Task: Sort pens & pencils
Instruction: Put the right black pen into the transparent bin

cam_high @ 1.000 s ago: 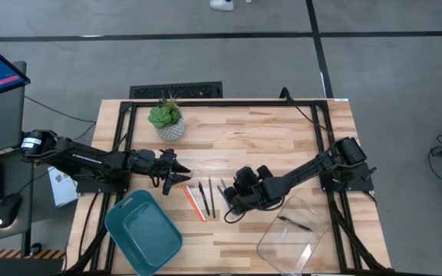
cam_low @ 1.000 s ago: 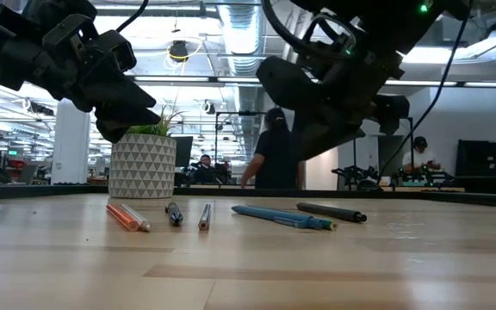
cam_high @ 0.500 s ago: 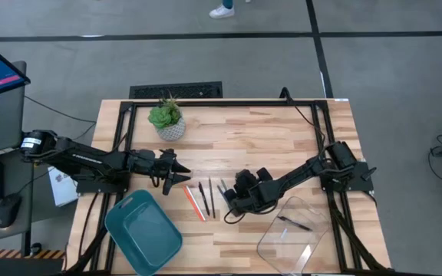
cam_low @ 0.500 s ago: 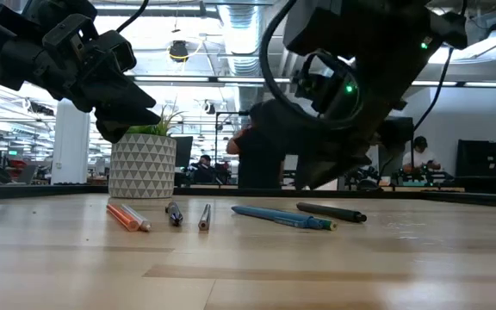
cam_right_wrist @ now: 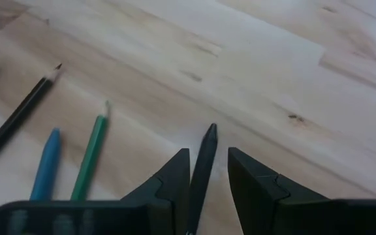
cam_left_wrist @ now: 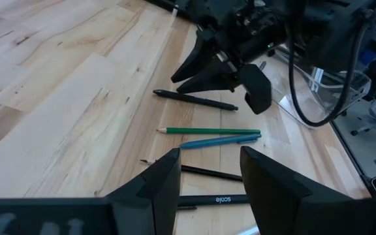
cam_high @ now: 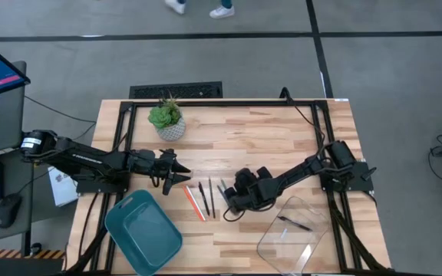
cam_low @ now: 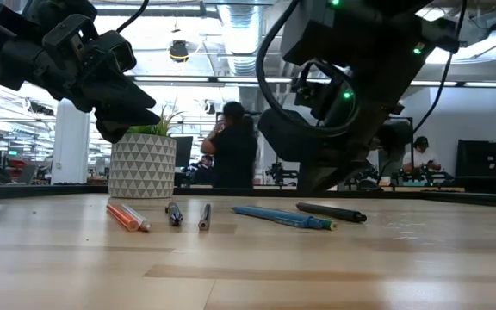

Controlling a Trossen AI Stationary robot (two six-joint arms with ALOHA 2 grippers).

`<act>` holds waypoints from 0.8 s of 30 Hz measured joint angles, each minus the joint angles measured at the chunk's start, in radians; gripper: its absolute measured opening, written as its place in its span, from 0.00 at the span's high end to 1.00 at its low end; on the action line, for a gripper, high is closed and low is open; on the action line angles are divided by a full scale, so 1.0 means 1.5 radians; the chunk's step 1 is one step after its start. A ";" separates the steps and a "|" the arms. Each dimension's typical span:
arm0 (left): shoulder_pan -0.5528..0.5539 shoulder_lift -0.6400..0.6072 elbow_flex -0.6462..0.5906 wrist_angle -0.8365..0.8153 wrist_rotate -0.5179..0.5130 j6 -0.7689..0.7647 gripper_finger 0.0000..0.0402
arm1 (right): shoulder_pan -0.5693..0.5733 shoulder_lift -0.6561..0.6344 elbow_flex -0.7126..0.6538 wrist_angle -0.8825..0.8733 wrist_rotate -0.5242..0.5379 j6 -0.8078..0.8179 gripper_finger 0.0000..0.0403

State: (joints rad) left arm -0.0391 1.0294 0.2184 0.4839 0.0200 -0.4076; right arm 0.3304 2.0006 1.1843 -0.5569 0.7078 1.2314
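The right gripper is low over the table with its fingers apart, and a black pen lies right between them. The green pencil and teal pen lie just beside it. The left gripper waits open above the other sticks.

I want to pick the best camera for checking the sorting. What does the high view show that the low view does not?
Only the high view shows the teal bin and the clear tray with one pen inside. Only the low view shows the head and upper body of a person standing in the room behind the table. Both show the plant, the row of loose pens and pencils, and both open grippers above them.
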 joint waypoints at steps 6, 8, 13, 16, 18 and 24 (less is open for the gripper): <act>0.000 0.000 0.000 0.000 0.000 0.000 0.63 | -0.009 0.000 0.000 -0.002 -0.003 0.000 0.69; 0.000 0.000 0.000 0.000 0.000 0.000 0.63 | -0.008 0.000 0.000 -0.006 -0.004 0.000 0.69; 0.000 0.000 0.000 0.000 0.000 0.000 0.63 | -0.008 0.000 0.000 -0.008 -0.013 0.005 0.69; 0.000 0.000 0.000 0.000 0.000 0.000 0.63 | -0.007 0.000 0.000 -0.008 -0.020 0.012 0.69; 0.000 0.000 0.000 0.000 0.000 0.000 0.63 | -0.004 0.000 0.000 -0.008 -0.020 0.012 0.69; 0.000 0.000 0.000 0.000 0.000 0.000 0.63 | -0.002 0.000 0.000 -0.008 -0.021 0.012 0.69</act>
State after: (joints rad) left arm -0.0389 1.0294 0.2184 0.4836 0.0200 -0.4076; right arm 0.3275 2.0006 1.1843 -0.5689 0.6765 1.2491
